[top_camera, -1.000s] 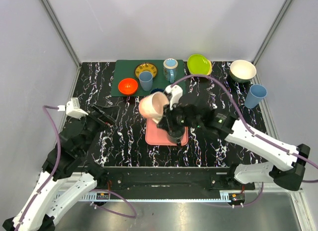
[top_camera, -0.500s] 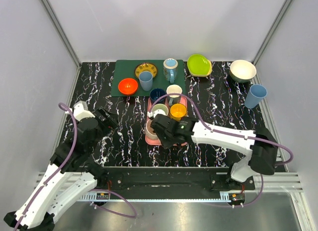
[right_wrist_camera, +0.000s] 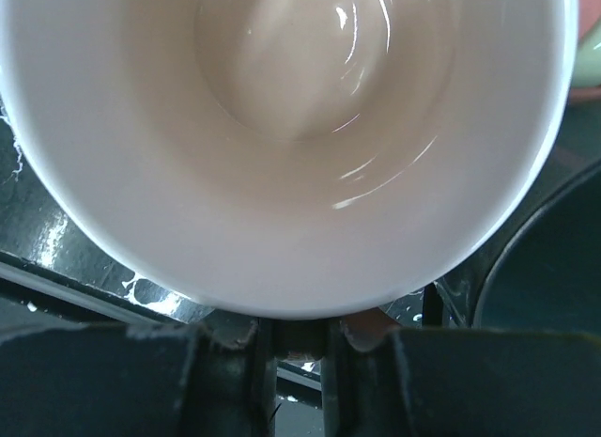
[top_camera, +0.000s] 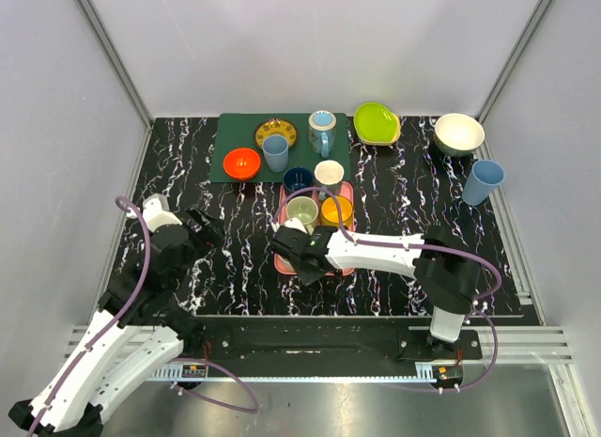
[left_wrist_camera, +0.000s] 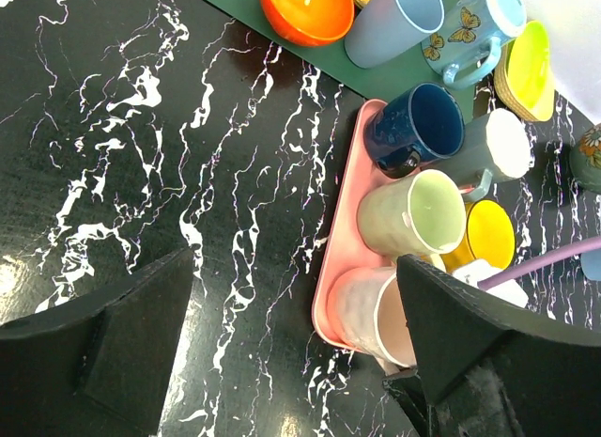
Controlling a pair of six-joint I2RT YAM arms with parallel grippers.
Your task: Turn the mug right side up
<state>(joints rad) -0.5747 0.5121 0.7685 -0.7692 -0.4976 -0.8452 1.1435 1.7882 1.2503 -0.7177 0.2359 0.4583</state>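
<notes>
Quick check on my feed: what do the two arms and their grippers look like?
The left arm and right arm have white link shells with black joints. The left gripper, with wedge-shaped fingers, and the right gripper are black. A purple cable loops along each arm.

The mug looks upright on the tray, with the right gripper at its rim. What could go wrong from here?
1. The pink mug stands at the near corner of the pink tray, close to its edge. The right gripper appears to pinch the rim, so a sideways tug on release might tip it off.
2. The green mug stands right beside it, so a careless retreat could knock that one.
</notes>
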